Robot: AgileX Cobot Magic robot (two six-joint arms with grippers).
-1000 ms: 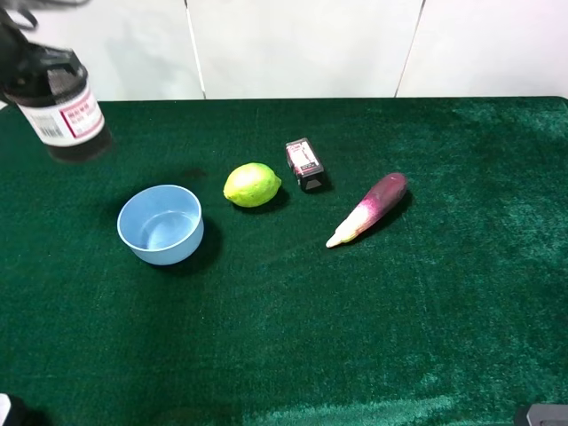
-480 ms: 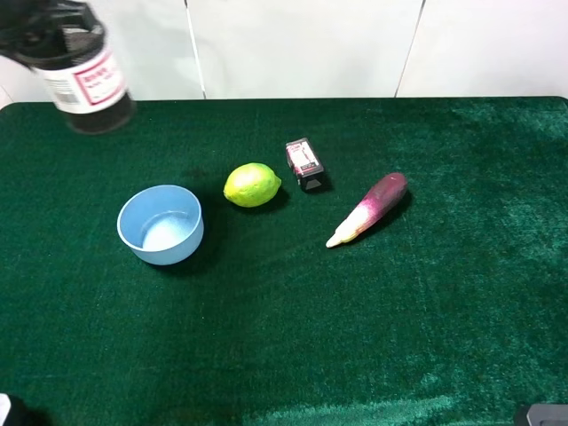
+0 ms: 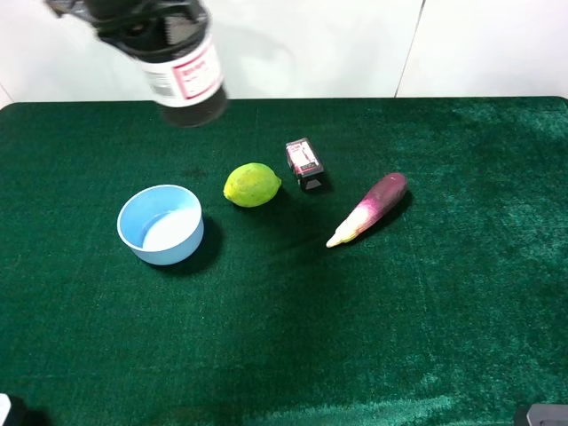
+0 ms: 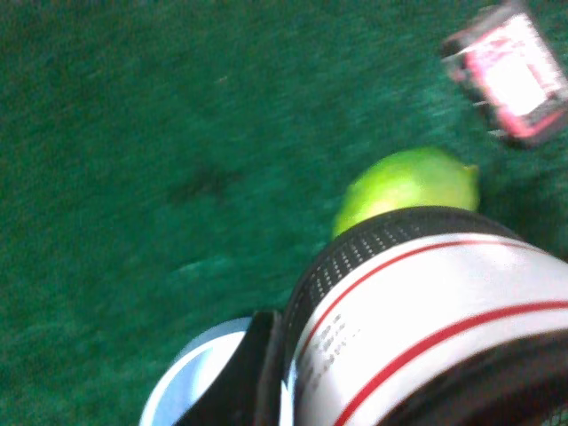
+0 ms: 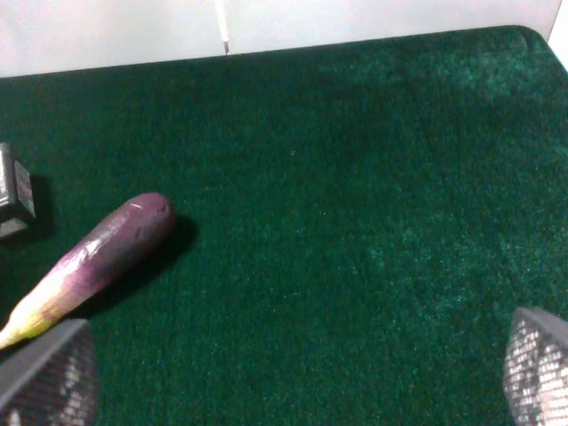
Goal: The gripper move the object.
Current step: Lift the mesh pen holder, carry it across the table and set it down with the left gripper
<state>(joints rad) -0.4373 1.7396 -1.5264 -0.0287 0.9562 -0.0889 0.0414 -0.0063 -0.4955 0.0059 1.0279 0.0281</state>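
My left gripper (image 3: 153,27) is shut on the black wire-mesh cup (image 3: 188,78) with its white label printed in red. It holds the cup tilted and high above the far left of the green table (image 3: 284,337). In the left wrist view the cup (image 4: 426,319) fills the lower right, with one black finger (image 4: 248,377) against its side. My right gripper (image 5: 288,364) is open and empty, with only its mesh-padded fingertips (image 5: 44,377) showing, above the table's right part.
A light blue bowl (image 3: 161,224), a lime (image 3: 252,185), a small black and pink box (image 3: 304,163) and a purple-white eggplant (image 3: 368,209) lie on the table. The lime (image 4: 408,186), box (image 4: 510,75) and bowl (image 4: 191,382) lie below the held cup.
My left gripper has carried the cup up and to the right, from the far left edge to above the table's back, left of the lime. Nothing else moved.
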